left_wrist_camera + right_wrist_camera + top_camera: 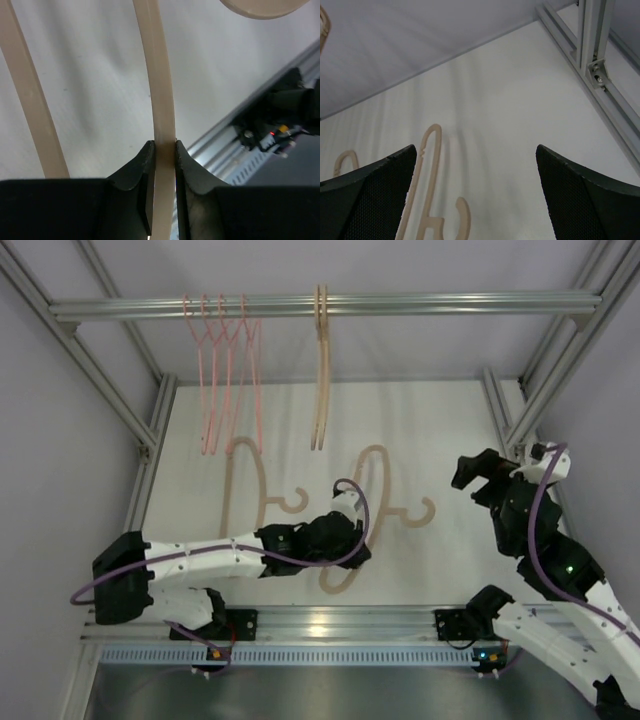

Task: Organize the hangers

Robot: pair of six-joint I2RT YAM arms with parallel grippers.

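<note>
**Hangers: 2 at the table, the rest on the rail**

- **Left claw** [162,150]: pressed in on a beige hanger [161,75]. Its 2 fingers pinch 1 thin bar of the hanger between them, and the bar runs straight on ahead of the pinch.
- **Held hanger**: low at the table [440,420]; I cannot tell whether it rests there or is lifted. Its rounded end lies beyond the left claw and its hook lies off to that claw's right.
- **2nd beige hanger** [232,490]: flat on the table, left of the left claw. Its hook is turned toward that claw. A strip of beige bar at the left of the wrist view may belong to either hanger.
- **Pink hangers** [222,370]: 4, hooked close together on the rail [450,305], far beyond the left claw and to its left.
- **Hung beige hangers** [321,370]: 2, close together on the same rail, far ahead of the left claw and seen edge-on. They hang right of the pink ones and apart from them.
- **Right claw** [476,147]: spread wide, gripping nothing, above bare table well to the right of the left claw. Both table hangers lie ahead of it, to its left.
</note>
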